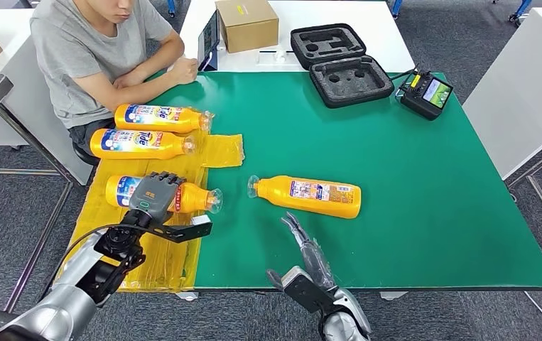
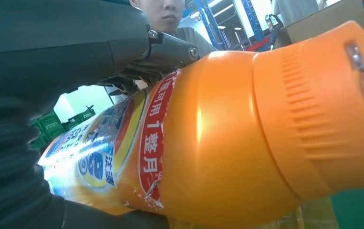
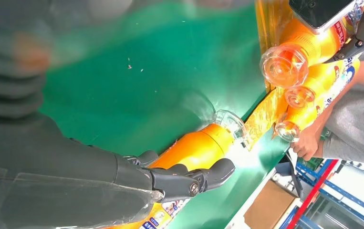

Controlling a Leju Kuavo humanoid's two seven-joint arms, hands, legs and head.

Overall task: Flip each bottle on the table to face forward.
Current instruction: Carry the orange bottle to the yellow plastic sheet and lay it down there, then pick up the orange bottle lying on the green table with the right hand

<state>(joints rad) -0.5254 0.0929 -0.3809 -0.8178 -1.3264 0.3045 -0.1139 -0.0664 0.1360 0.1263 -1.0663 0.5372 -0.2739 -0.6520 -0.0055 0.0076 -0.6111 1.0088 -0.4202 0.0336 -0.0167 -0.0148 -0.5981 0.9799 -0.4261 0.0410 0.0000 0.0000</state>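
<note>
The robot's left hand (image 1: 155,195) rests over the nearest orange bottle (image 1: 165,193) on the yellow plastic sheet (image 1: 108,245), fingers wrapped across its body; the left wrist view shows the grey fingers (image 2: 170,50) curled on the label close by the ribbed cap end, so this bottle is held. Its front label faces partly up. The right hand (image 1: 303,245) hovers unladen, fingers extended and apart, just short of a lone bottle (image 1: 309,196) lying on the bare green mat (image 1: 431,206), where that bottle shows a small-print label, apparently its back. Two more bottles (image 1: 158,118) (image 1: 140,143) lie side by side on the sheet farther off, blue-and-white front labels up.

The step in hand looks to be the settling or turning of the gripped bottle on the sheet; the lone bottle appears not yet flipped. The next move likely calls for the right hand to close round it and roll it about its long axis without letting the smooth cylinder slide away.

The bench (image 1: 367,285) carries, at its far side, a cardboard box (image 1: 246,23), an open black foam-lined case (image 1: 342,64) and a handheld controller (image 1: 425,94). A seated person in a grey shirt (image 1: 83,50) leans arms on the far left corner. Grey carpet (image 1: 452,312) and white tables surround.
</note>
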